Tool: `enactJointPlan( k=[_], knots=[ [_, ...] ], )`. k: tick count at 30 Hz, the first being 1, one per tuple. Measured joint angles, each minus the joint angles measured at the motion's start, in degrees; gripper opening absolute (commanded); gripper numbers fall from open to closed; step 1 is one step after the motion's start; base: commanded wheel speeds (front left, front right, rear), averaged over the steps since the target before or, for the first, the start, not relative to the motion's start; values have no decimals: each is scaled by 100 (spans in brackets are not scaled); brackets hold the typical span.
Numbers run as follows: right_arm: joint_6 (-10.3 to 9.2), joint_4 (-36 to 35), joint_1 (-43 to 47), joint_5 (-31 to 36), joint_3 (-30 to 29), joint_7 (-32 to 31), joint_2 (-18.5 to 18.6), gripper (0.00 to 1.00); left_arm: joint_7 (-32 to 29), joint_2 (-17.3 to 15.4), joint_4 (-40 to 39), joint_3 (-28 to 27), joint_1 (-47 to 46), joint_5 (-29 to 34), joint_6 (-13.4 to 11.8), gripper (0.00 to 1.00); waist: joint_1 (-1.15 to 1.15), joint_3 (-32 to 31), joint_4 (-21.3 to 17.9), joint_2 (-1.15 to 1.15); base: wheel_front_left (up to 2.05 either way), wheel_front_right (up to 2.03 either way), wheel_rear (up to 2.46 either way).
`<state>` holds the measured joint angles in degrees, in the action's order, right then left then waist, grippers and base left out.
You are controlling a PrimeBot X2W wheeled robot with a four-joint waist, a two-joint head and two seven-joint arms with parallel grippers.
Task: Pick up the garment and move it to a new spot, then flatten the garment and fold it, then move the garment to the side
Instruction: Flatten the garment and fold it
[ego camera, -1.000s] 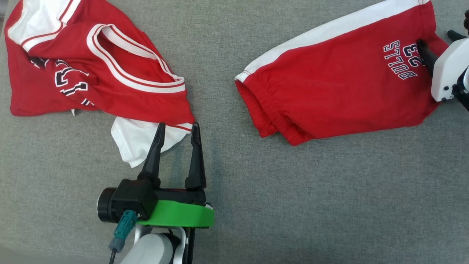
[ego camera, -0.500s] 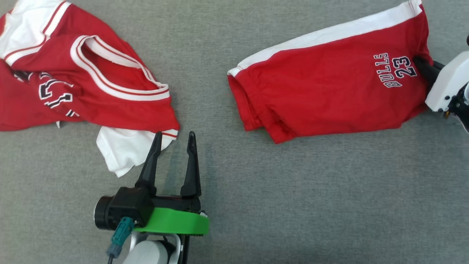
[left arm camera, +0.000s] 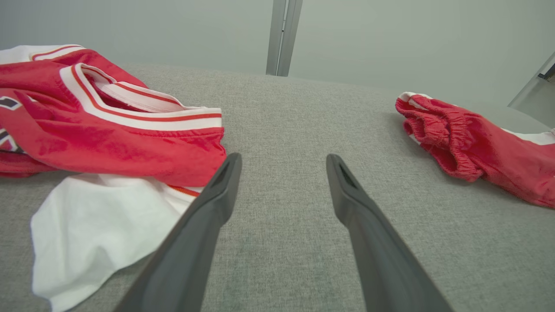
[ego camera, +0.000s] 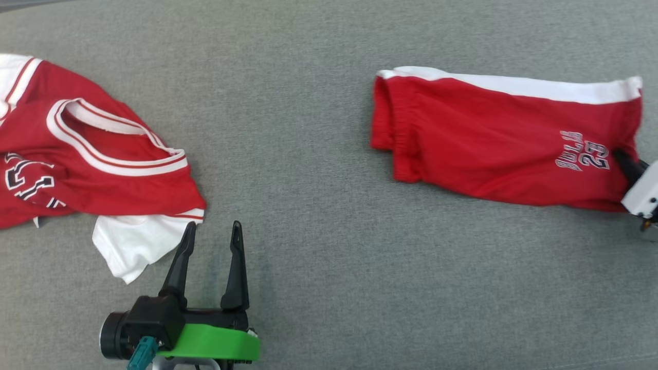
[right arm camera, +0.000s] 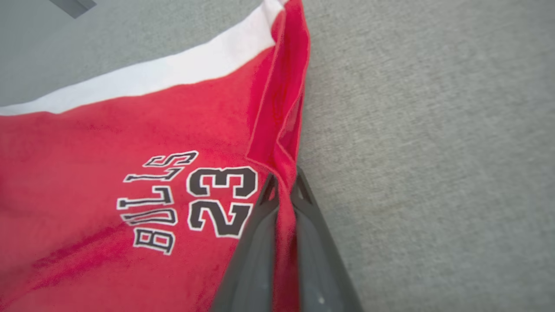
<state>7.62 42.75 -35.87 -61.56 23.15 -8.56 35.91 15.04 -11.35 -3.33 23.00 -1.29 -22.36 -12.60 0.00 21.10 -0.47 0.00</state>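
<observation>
In the head view, the red shorts [ego camera: 493, 149] are lying spread on the grey surface [ego camera: 318, 216] toward 2 o'clock, waistband end pointing to 9 o'clock and a white stripe [ego camera: 514, 87] running along their 12 o'clock edge. The right gripper [ego camera: 623, 160] is reaching in from the 3 o'clock edge with its dark fingers pressed together on the hem of the shorts, just beside the printed number. Toward 9 o'clock a red jersey [ego camera: 92, 174] is lying crumpled, overlapping a white cloth [ego camera: 131, 244] that is poking out at its 6 o'clock side. The left gripper [ego camera: 214, 228] is sitting at 7 o'clock, fingers spread wide and holding nothing, its tips pointing to 12 o'clock just beside the white cloth. In the left wrist view, the left gripper [left arm camera: 284, 160] is showing its two fingers standing well apart over bare grey fabric, with the jersey [left arm camera: 108, 143] and white cloth [left arm camera: 95, 225] at 9 o'clock and the gathered waistband of the shorts [left arm camera: 477, 147] at 3 o'clock; a pale metal post [left arm camera: 282, 37] is rising at 12 o'clock. In the right wrist view, the right gripper [right arm camera: 285, 182] is pinching a raised fold of red cloth between its closed fingers, at 6 o'clock, with the lettering "BULLS 23" [right arm camera: 195, 199] lying at 9 o'clock of the tips and bare grey surface [right arm camera: 433, 151] at 3 o'clock.
</observation>
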Motion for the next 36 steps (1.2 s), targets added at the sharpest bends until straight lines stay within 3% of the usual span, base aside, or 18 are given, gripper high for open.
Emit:
enactJointPlan(
  k=[7, 11, 14, 17, 21, 29, 36],
  knots=[
    [-10, 501, -16, -272, -501, 275, 523, 0, 1, 63, -43, -75, 112, 23, 66, 100, 0, -129, -148, 0, 0, 0, 0],
    [-14, -183, -70, -259, -417, 277, 817, 0, 0, 218, 21, -91, 192, 19, 114, 100, 0, -159, -120, 0, 0, 0, 0],
    [-14, -917, -63, -127, -152, 158, 823, 0, 0, 342, 101, -124, 209, 13, 166, 100, 0, -215, -142, 0, 0, 0, 0],
    [-14, -1551, -85, 64, 160, 5, 559, 0, 1, 423, 224, -91, 226, 23, 260, 100, 0, -309, -175, 0, 0, 0, 0],
    [-14, -1940, -158, 360, 633, -261, -97, 0, 0, 505, 381, -64, 218, 57, 355, 100, 0, -461, -186, 0, 0, 0, 0],
    [-14, -1292, -286, 983, 906, -369, -1085, 0, 1, 662, 572, -81, 233, 107, 483, 100, 0, -640, 98, 0, 0, 0, 0],
    [-14, -994, -361, 1213, 873, -339, -1245, 0, 1, 770, 677, -103, 336, 134, 563, 100, 0, -744, 374, 0, 0, 0, 0]
  ],
)
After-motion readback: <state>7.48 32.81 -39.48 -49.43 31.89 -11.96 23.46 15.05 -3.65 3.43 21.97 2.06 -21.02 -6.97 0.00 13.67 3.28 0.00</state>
